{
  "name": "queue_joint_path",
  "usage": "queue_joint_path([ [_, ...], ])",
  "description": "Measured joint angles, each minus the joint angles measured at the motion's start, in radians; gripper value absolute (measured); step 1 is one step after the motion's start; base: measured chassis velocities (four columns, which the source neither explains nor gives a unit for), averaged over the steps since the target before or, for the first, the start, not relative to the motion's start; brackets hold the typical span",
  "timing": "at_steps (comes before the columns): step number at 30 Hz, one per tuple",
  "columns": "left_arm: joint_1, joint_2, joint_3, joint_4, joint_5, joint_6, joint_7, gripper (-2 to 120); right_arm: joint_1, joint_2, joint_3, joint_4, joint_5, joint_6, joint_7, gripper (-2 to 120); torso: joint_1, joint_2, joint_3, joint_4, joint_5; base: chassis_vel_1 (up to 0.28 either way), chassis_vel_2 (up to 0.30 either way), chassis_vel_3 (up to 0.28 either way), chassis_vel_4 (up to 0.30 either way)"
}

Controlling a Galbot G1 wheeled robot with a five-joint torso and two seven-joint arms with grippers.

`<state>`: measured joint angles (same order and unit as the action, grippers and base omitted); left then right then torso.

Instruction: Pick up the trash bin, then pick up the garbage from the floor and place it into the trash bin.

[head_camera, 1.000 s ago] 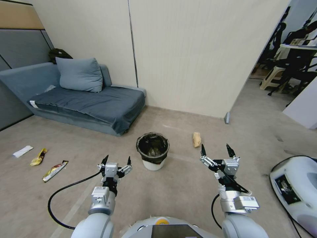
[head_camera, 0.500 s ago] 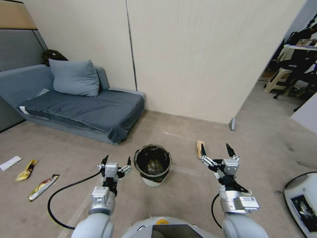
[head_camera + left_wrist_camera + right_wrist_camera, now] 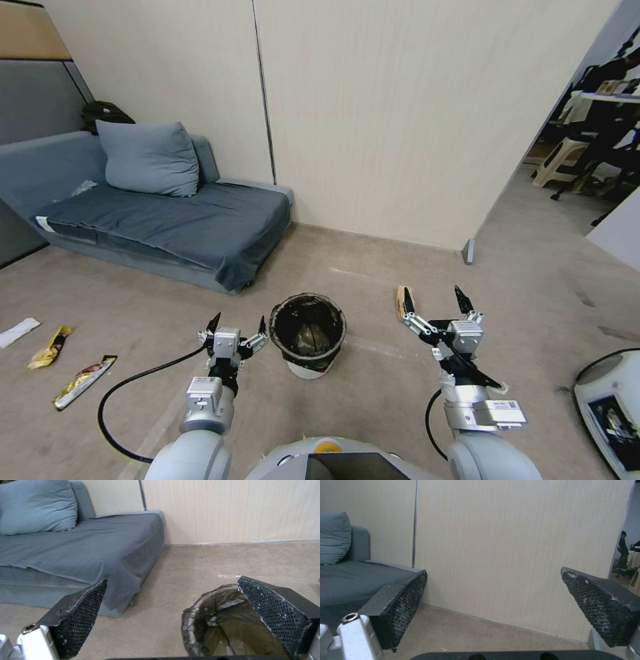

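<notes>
Both the left gripper (image 3: 236, 324) and right gripper (image 3: 434, 300) hang released, the latter half-hiding brown garbage (image 3: 401, 298) near the trash bin (image 3: 308, 333).

White trash bin (image 3: 307, 369), black liner (image 3: 308, 327)

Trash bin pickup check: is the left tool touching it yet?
Apart. The head view shows bare floor between the open left tool and the trash bin.

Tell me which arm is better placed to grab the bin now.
Left, probably. The left gripper is open right beside the trash bin, whose rim already shows next to its fingers in the left wrist view. The right gripper, also open, is farther off, nearer the brown paper piece.
</notes>
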<state>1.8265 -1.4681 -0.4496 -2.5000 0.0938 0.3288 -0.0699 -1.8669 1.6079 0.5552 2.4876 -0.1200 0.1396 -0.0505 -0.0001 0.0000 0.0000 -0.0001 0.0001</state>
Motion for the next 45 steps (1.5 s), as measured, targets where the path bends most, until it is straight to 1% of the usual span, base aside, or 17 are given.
queue_joint_path([
  [11,-0.006,0.006,-0.001,0.0,-0.021,-0.001,0.005,100,0.003,0.0,-0.011,-0.01,-0.005,-0.001,-0.013,100,0.0,0.0,0.0,0.0,-0.0001,0.0,0.0,0.0,0.0],
  [12,-0.019,0.02,-0.008,0.001,-0.061,-0.004,0.017,100,0.005,0.0,-0.018,-0.017,-0.007,-0.004,-0.02,100,0.0,0.0,0.0,0.0003,0.0,0.0,0.0,0.0,0.0],
  [13,-0.019,0.02,-0.008,0.001,-0.061,-0.004,0.017,100,0.005,0.0,-0.018,-0.017,-0.007,-0.004,-0.02,100,0.0,0.0,0.0,0.0003,0.0,0.0,0.0,0.0,0.0],
  [16,-0.057,0.06,-0.026,0.004,-0.175,-0.013,0.049,100,0.006,0.0,-0.02,-0.018,-0.008,-0.005,-0.021,100,0.0,0.0,0.0,0.0001,-0.0001,0.0,0.0,0.0,0.0],
  [17,-0.057,0.06,-0.026,0.004,-0.175,-0.013,0.049,100,0.006,0.0,-0.02,-0.018,-0.008,-0.005,-0.021,100,0.0,0.0,0.0,0.0001,-0.0001,0.0,0.0,0.0,0.0],
  [18,-0.075,0.079,-0.035,0.005,-0.231,-0.017,0.064,100,0.006,0.0,-0.02,-0.019,-0.008,-0.005,-0.022,100,0.0,0.0,0.0,0.0,-0.0002,0.0,0.0,0.0,0.0],
  [20,-0.101,0.106,-0.048,0.007,-0.308,-0.023,0.086,100,0.006,0.0,-0.021,-0.021,-0.008,-0.005,-0.023,100,0.0,0.0,0.0,0.0,-0.0001,0.0,0.0,0.0,0.0],
  [23,-0.11,0.116,-0.053,0.008,-0.338,-0.026,0.094,100,0.006,0.0,-0.023,-0.024,-0.01,-0.005,-0.024,100,0.0,0.0,0.0,0.0001,-0.0001,0.0,0.0,0.0,0.0],
  [29,-0.111,0.117,-0.054,0.008,-0.342,-0.026,0.096,100,0.005,0.0,-0.026,-0.028,-0.016,-0.008,-0.025,100,0.0,0.0,0.0,0.0002,-0.0001,0.0,0.0,0.0,0.0],
  [31,-0.139,0.129,-0.052,0.039,-0.367,-0.026,0.101,99,0.005,0.0,-0.026,-0.028,-0.016,-0.009,-0.026,100,0.0,0.0,0.0,0.0006,0.0003,0.0,0.0,0.0,0.0],
  [32,-0.139,0.129,-0.052,0.039,-0.367,-0.026,0.101,99,0.005,0.0,-0.026,-0.028,-0.016,-0.009,-0.026,100,0.0,0.0,0.0,0.0006,0.0003,0.0,0.0,0.0,0.0],
  [33,-0.17,0.141,-0.048,0.075,-0.389,-0.026,0.106,98,0.005,0.0,-0.027,-0.029,-0.017,-0.009,-0.026,100,0.0,0.0,0.0,0.0004,0.0,0.0,0.0,0.0,0.0],
  [35,-0.264,0.177,-0.036,0.184,-0.458,-0.025,0.119,97,0.005,0.0,-0.027,-0.031,-0.021,-0.009,-0.026,100,0.0,0.0,0.0,-0.0005,-0.0004,0.0,0.0,0.0,0.0],
  [36,-0.264,0.177,-0.036,0.184,-0.458,-0.025,0.119,97,0.005,0.0,-0.027,-0.031,-0.021,-0.009,-0.026,100,0.0,0.0,0.0,-0.0005,-0.0004,0.0,0.0,0.0,0.0],
  [37,-0.286,0.186,-0.033,0.209,-0.474,-0.025,0.122,97,0.005,0.0,-0.026,-0.037,-0.028,-0.009,-0.026,100,0.0,0.0,0.0,-0.0006,-0.0008,0.0,0.0,0.0,0.0],
  [39,-0.297,0.19,-0.031,0.222,-0.482,-0.024,0.124,97,0.005,0.0,-0.025,-0.042,-0.035,-0.009,-0.026,100,0.0,0.0,0.0,0.0001,0.0001,0.0,0.0,0.0,0.0],
  [45,-0.299,0.19,-0.03,0.226,-0.484,-0.024,0.125,97,0.005,0.0,-0.025,-0.044,-0.038,-0.008,-0.027,100,0.0,0.0,0.0,0.0003,0.0,0.0,0.0,0.0,0.0],
])
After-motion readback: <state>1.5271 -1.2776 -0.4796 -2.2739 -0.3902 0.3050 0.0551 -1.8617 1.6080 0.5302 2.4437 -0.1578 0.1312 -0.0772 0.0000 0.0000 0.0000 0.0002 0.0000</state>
